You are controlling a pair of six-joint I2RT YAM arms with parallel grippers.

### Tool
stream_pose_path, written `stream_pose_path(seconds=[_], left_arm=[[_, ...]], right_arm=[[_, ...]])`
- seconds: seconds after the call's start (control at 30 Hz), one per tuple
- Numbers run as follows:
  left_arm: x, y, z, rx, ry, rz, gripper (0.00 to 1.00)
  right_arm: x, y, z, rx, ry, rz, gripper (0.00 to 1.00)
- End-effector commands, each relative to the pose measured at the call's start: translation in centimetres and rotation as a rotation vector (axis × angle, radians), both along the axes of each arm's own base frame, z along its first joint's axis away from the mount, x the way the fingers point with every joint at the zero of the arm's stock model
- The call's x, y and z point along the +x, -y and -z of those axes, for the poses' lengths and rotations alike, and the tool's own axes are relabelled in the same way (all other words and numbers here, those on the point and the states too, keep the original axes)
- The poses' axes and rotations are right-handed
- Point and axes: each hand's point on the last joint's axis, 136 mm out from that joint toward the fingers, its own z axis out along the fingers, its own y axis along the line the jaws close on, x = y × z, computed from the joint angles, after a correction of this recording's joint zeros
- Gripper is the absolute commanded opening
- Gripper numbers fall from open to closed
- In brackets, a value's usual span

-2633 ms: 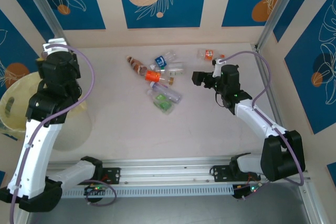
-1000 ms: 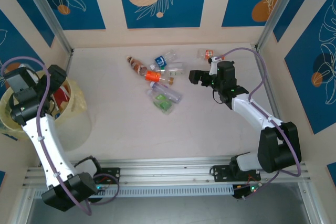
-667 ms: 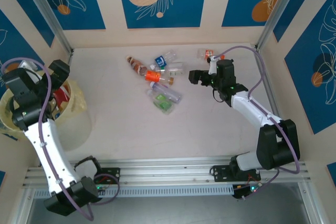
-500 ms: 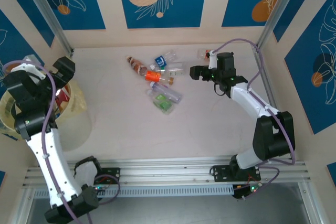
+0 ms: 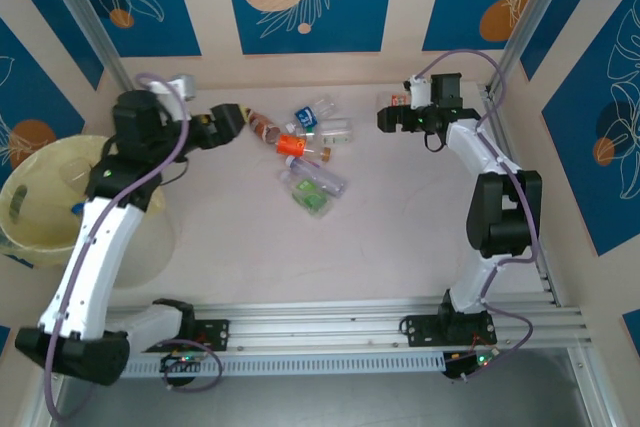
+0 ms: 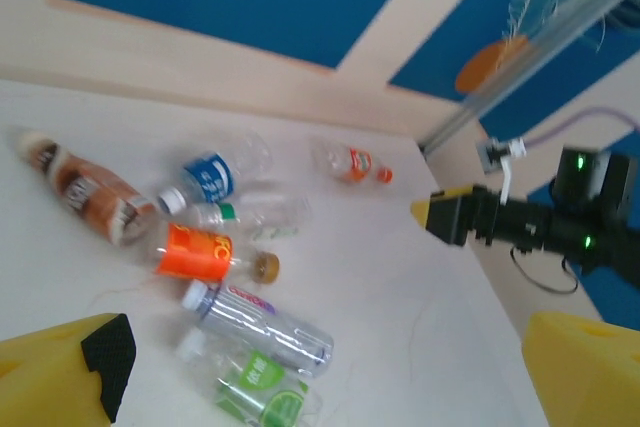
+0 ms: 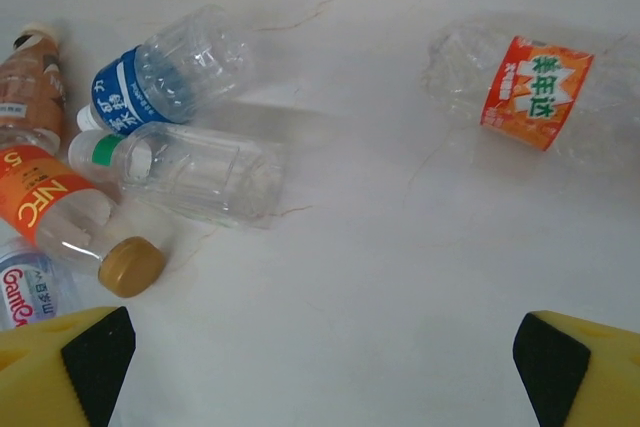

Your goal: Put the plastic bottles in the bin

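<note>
Yellow fingers on my left gripper (image 5: 228, 121) stand spread wide with nothing between them. I judge that is deliberate: the plastic bottles (image 5: 305, 152) lie on their sides in a loose heap just ahead of its tips. The brown-labelled bottle (image 5: 262, 126) is nearest, and wide jaws can straddle it. My right gripper (image 5: 388, 119) is likewise fully spread and empty. From its wrist camera, a crushed bottle with an orange label (image 7: 535, 82) lies alone ahead and to the right of the fingers. It is apart from the heap, which sits ahead to the left, so that loner looks like this gripper's natural pick. The bin (image 5: 50, 152) stands well behind the left gripper, beside that arm's forearm. Through its open top I make out faint shapes, but I cannot tell what they are or count them.
</note>
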Motion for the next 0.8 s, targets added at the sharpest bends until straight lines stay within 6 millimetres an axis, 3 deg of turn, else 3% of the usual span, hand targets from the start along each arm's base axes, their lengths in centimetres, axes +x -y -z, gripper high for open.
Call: stream_pose_path(seconds=[0.0,0.1,0.2,0.33,0.47,0.63,0.77], left_arm=[[1.2,2.8,-1.0,0.072,0.076,0.025,1.0],[3.0,4.4,2.1,0.097,-0.014,-0.029,1.0],[4.3,4.8,6.7,0.122,-0.154,-0.164,1.0],[4.5,7.2,13.3,0.117,-0.317,-0.197,1.0],[4.1,8.9,18.4,0.188,-0.481,-0.222,1.0],[3.3,11.6,22.0,0.273,-0.532,-0.222,1.0],[2.3,11.3,25.0,0.324,-0.606,-0.323,1.0]], right_arm=[[-2.4,-3.9,0.1,0.087,-0.057,-0.18,0.99],[-3.0,-4.6,1.6,0.038,-0.074,-0.182,0.99],[-3.3,-3.9,2.3,0.026,-0.096,-0.107,0.99],[-4.3,-2.6,1.5,0.059,-0.065,-0.005,0.99],[-5.3,-1.2,0.7,0.048,-0.031,0.082,0.99],[-6.7,0.2,-0.5,0.051,0.016,0.169,0.99],[-7.8,0.5,-1.3,0.067,0.041,0.183,0.99]])
